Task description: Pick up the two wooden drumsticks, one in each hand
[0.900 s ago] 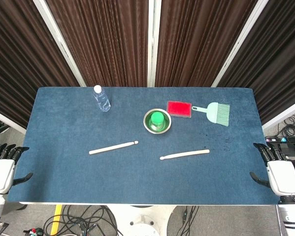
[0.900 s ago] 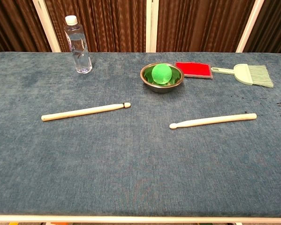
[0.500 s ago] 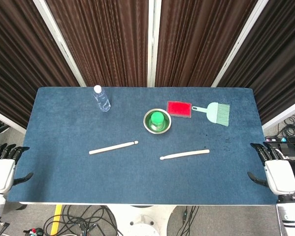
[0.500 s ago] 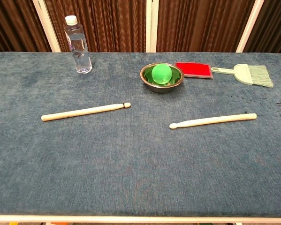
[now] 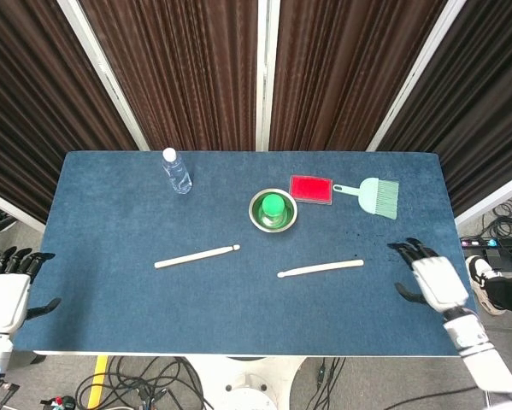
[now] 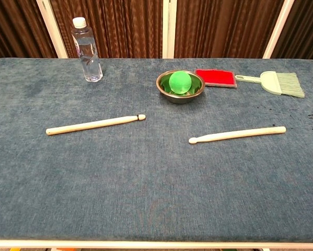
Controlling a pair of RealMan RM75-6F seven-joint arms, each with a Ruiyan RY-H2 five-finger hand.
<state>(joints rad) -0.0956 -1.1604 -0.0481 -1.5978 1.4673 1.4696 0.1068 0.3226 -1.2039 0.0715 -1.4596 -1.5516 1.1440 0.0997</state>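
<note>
Two pale wooden drumsticks lie flat on the blue table. The left drumstick (image 5: 197, 256) (image 6: 95, 125) has its tip toward the middle. The right drumstick (image 5: 320, 269) (image 6: 237, 135) lies with its tip to the left. My right hand (image 5: 432, 278) hovers over the table's right edge, fingers spread, a short way right of the right drumstick's butt end and holding nothing. Off the table's left edge my left hand (image 5: 5, 292) stays with fingers spread, far from the left drumstick. Neither hand shows in the chest view.
A steel bowl (image 5: 257, 219) (image 6: 164, 90) holding a green ball (image 5: 274, 206) stands behind the sticks. Next to it lie a red block (image 5: 312, 189) (image 6: 215, 77) and a green hand brush (image 5: 373, 196) (image 6: 278, 82). A water bottle (image 5: 176, 171) (image 6: 87, 50) stands at the back left.
My right hand has moved left from beside the table to over its right edge, nearer the right drumstick. The left hand and both drumsticks have stayed put.
</note>
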